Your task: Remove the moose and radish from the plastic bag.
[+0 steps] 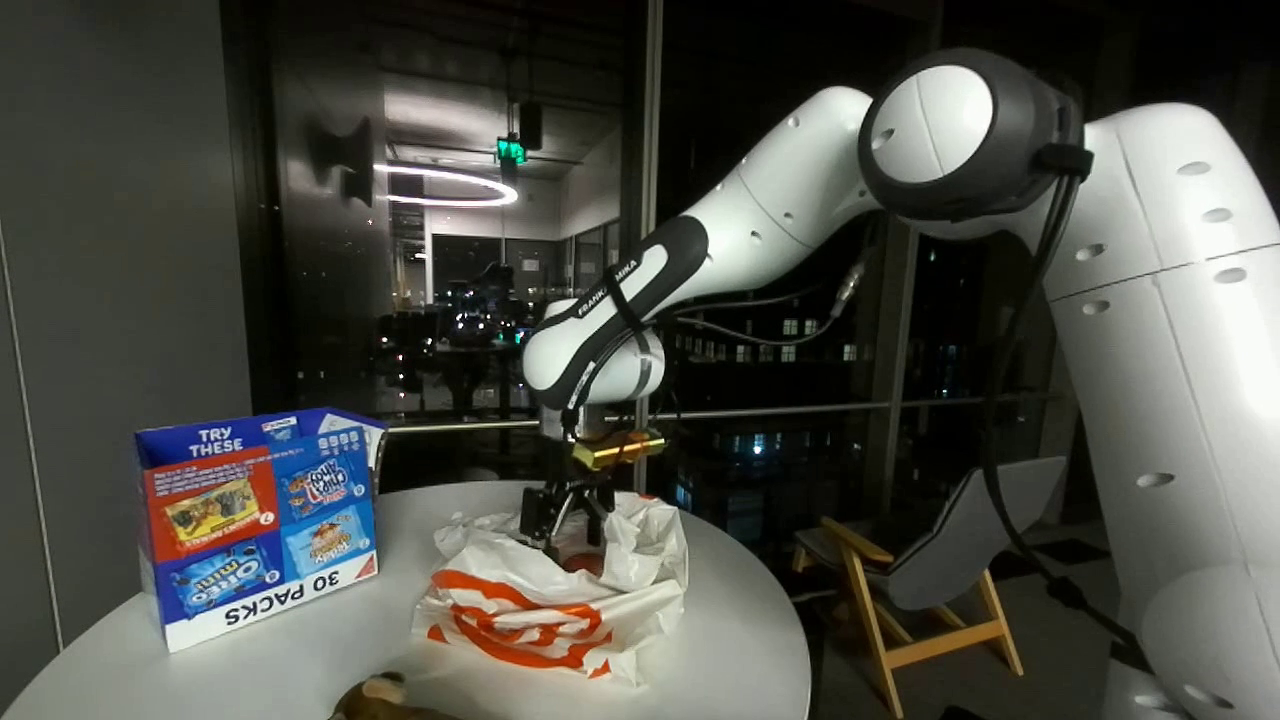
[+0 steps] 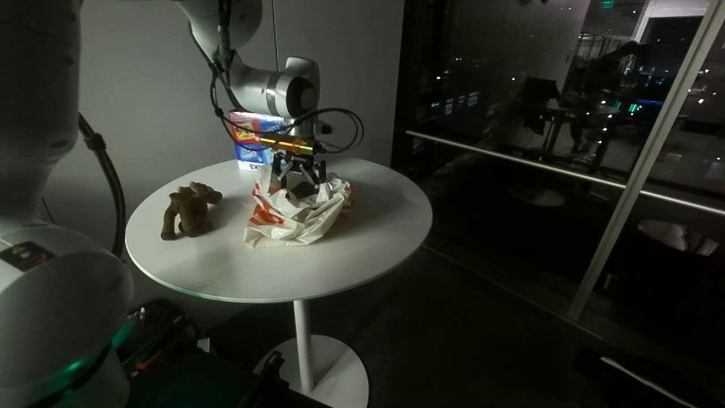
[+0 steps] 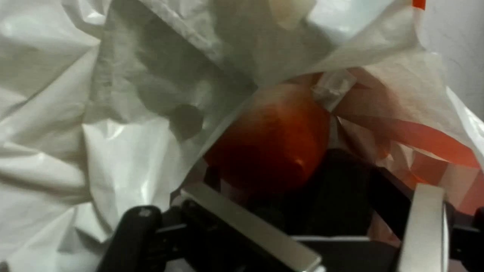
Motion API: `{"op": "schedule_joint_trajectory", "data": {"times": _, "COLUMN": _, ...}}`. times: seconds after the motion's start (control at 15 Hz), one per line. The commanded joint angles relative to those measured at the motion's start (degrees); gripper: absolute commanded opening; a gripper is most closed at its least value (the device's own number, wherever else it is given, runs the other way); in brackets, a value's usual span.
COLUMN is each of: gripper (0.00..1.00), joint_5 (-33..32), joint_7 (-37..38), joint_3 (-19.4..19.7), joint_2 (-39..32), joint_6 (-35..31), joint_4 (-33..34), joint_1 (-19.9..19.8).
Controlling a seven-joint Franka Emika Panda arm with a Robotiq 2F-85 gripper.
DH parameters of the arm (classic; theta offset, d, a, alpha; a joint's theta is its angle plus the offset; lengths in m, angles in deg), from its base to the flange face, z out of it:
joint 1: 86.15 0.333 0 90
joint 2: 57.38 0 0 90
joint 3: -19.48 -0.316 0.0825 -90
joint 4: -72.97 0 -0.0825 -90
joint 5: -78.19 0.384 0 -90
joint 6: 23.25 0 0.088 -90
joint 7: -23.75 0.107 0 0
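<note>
The white and red plastic bag [image 1: 540, 630] stands crumpled and open at the top on the round table; it also shows in an exterior view [image 2: 297, 224] and in the wrist view [image 3: 49, 94]. My gripper [image 1: 572, 538] points down into the bag's mouth, also in an exterior view [image 2: 303, 182]. In the wrist view the gripper [image 3: 336, 226] has its fingers wide apart. The red, round radish [image 3: 276, 139] lies inside the bag, just beyond the fingers. A dark area between the fingers is too dim to make out. The brown moose [image 2: 192, 209] is on the table outside the bag.
A blue and red snack box [image 1: 260, 530] stands on the white round table [image 2: 272, 277], beside the bag; it also shows behind the gripper [image 2: 243, 153]. The moose [image 1: 380, 697] is cut off at the bottom of an exterior view. A chair [image 1: 930, 560] and windows lie beyond the table.
</note>
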Motion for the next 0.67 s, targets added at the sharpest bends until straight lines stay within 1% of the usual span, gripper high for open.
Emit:
{"op": "schedule_joint_trajectory", "data": {"times": 0.0, "gripper": 1.0, "joint_5": 4.2, "joint_7": -3.59, "joint_3": -0.92, "joint_2": -3.62, "joint_6": -1.03, "joint_4": 1.08, "joint_1": -1.3}}
{"op": "schedule_joint_trajectory", "data": {"times": 0.07, "gripper": 1.0, "joint_5": 4.87, "joint_7": -4.03, "joint_3": -0.95, "joint_2": -4.33, "joint_6": -0.21, "joint_4": 1.33, "joint_1": -1.55}}
{"op": "schedule_joint_trajectory", "data": {"times": 0.13, "gripper": 1.0, "joint_5": 5.84, "joint_7": -3.19, "joint_3": -0.96, "joint_2": -5.22, "joint_6": 2.11, "joint_4": 2.21, "joint_1": -1.73}}
{"op": "schedule_joint_trajectory", "data": {"times": 0.2, "gripper": 1.0, "joint_5": 6.37, "joint_7": -3.06, "joint_3": -0.88, "joint_2": -5.63, "joint_6": 2.39, "joint_4": 2.32, "joint_1": -1.85}}
{"op": "schedule_joint_trajectory", "data": {"times": 0.33, "gripper": 1.0, "joint_5": 5.69, "joint_7": -2.63, "joint_3": -0.3, "joint_2": -5.77, "joint_6": 0.36, "joint_4": 1.6, "joint_1": -1.56}}
{"op": "schedule_joint_trajectory", "data": {"times": 0.4, "gripper": 0.75, "joint_5": 5.45, "joint_7": -3.21, "joint_3": -0.26, "joint_2": -5.7, "joint_6": -1.0, "joint_4": 1.14, "joint_1": -1.65}}
{"op": "schedule_joint_trajectory", "data": {"times": 0.47, "gripper": 0.75, "joint_5": 5.49, "joint_7": -3.3, "joint_3": -0.25, "joint_2": -5.53, "joint_6": -1.52, "joint_4": 0.87, "joint_1": -1.76}}
{"op": "schedule_joint_trajectory", "data": {"times": 0.53, "gripper": 0.68, "joint_5": 5.66, "joint_7": -3.16, "joint_3": -0.23, "joint_2": -5.3, "joint_6": -1.97, "joint_4": 0.66, "joint_1": -1.89}}
{"op": "schedule_joint_trajectory", "data": {"times": 0.6, "gripper": 0.58, "joint_5": 5.41, "joint_7": -2.99, "joint_3": -0.11, "joint_2": -5.0, "joint_6": -2.85, "joint_4": 0.34, "joint_1": -1.88}}
